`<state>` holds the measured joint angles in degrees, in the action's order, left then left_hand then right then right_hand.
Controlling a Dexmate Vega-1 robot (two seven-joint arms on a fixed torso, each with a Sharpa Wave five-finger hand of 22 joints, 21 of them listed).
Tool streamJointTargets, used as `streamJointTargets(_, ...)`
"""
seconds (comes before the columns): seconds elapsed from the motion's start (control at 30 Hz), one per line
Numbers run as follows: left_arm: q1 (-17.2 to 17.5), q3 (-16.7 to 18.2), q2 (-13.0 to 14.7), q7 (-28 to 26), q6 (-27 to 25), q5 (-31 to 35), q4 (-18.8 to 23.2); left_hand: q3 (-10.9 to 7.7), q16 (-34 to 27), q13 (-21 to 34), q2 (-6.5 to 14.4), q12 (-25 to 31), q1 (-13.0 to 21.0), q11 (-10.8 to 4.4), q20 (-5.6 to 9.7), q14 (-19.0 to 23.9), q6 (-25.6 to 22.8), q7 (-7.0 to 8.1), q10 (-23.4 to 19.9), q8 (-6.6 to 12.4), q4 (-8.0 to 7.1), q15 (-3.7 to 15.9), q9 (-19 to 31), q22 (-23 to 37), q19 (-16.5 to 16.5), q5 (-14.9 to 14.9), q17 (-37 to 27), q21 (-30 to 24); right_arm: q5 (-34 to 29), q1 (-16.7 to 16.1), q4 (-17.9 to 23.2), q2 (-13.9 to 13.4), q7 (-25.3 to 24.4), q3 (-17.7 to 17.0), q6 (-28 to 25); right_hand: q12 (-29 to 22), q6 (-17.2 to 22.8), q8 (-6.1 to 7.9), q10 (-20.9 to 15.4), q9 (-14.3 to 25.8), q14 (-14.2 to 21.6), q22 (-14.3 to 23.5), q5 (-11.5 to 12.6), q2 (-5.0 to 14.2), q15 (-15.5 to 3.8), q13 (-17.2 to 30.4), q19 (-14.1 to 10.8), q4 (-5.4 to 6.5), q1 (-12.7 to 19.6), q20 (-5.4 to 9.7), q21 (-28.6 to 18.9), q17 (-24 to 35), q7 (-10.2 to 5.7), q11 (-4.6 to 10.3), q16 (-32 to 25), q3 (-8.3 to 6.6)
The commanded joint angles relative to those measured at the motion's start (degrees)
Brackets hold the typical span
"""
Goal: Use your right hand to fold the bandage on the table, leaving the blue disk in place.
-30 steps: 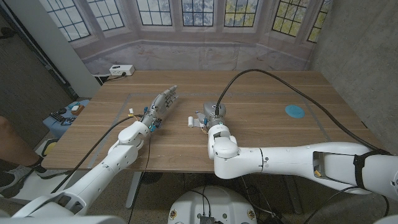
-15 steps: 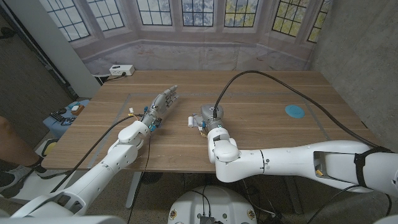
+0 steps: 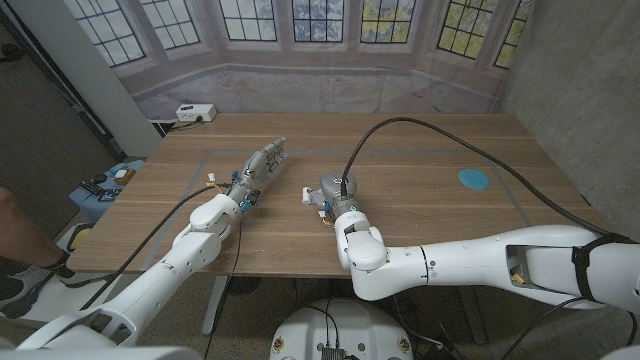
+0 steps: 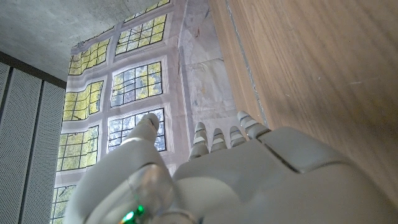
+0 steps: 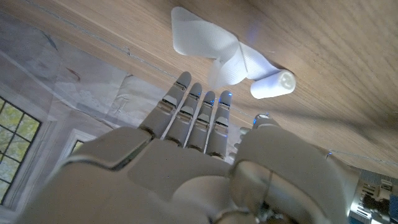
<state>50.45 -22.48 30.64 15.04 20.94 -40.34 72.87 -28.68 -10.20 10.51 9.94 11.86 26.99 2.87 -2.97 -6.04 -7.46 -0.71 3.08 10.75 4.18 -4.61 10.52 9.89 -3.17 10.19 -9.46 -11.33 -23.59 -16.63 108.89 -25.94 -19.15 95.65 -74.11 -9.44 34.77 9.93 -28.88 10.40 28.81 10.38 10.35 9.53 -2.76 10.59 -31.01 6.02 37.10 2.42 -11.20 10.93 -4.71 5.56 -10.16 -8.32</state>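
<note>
The white bandage [image 3: 309,196] lies part unrolled at the table's middle; in the right wrist view its loose strip [image 5: 200,38] runs to a small roll [image 5: 273,84]. My right hand [image 3: 336,189] sits just right of it, fingers [image 5: 198,111] straight and together, their tips close to the strip, holding nothing. The blue disk [image 3: 474,178] lies flat far off to the right. My left hand [image 3: 260,167] stretches out left of the bandage with straight fingers [image 4: 219,135], also holding nothing.
A black cable [image 3: 430,132] arcs over the table to my right wrist. A white box [image 3: 194,112] sits at the far left corner. A person's leg [image 3: 18,222] and a blue stand [image 3: 100,190] are beyond the left edge.
My right arm has slid a little toward the near edge and the left, the hand staying beside the bandage. The bandage, disk and left hand have not moved.
</note>
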Motion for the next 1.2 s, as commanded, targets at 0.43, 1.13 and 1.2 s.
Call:
streamJointTargets(0.43, 1.49, 0.34, 1.38, -0.61, -0.52, 0.04, 2.15, -0.39, 0.08, 0.24, 0.35, -0.14, 0.21, -0.30, 0.01, -0.25, 0.53, 0.00, 0.25, -0.10, 0.14, -0.05, 0.17, 0.15, 0.03, 0.26, -0.14, 0.12, -9.92, -6.73, -4.76, -0.90, 1.80, -3.11, 6.05, -0.35, -1.17, 0.07, 0.95, -0.03, -0.86, 0.15, 0.37, 0.01, -0.10, -0.12, 0.79, -0.36, -0.30, 0.01, -0.07, 0.02, -0.34, 0.44, -0.07, -0.87)
streamJointTargets(1.13, 1.92, 0.23, 1.55, -0.91, -0.44, 0.21, 3.06, -0.41, 0.09, 0.24, 0.37, -0.13, 0.18, -0.24, 0.00, -0.31, 0.55, 0.06, 0.20, -0.06, 0.12, -0.14, 0.17, 0.14, 0.08, 0.26, -0.15, 0.14, -19.78, -13.15, -5.75, -1.20, 6.37, -9.46, 9.85, -0.57, -1.38, 0.36, 1.28, -0.03, -1.00, 0.12, 0.36, 0.28, -0.14, -0.22, 0.92, -0.88, -0.02, 0.17, -0.22, -0.11, -0.45, 0.40, -0.35, -1.72)
streamJointTargets(1.2, 1.87, 0.22, 1.53, -0.83, -0.40, 0.19, 3.00, -0.41, 0.09, 0.24, 0.37, -0.11, 0.18, -0.23, -0.01, -0.29, 0.56, 0.05, 0.17, -0.06, 0.12, -0.12, 0.17, 0.14, 0.06, 0.26, -0.15, 0.13, -20.71, -13.65, -5.51, -1.40, 6.89, -10.06, 10.47, -0.61, -1.38, 0.38, 1.26, -0.03, -1.01, 0.12, 0.35, 0.28, -0.20, -0.23, 0.90, -0.93, -0.01, 0.20, -0.25, -0.12, -0.43, 0.41, -0.37, -1.80)
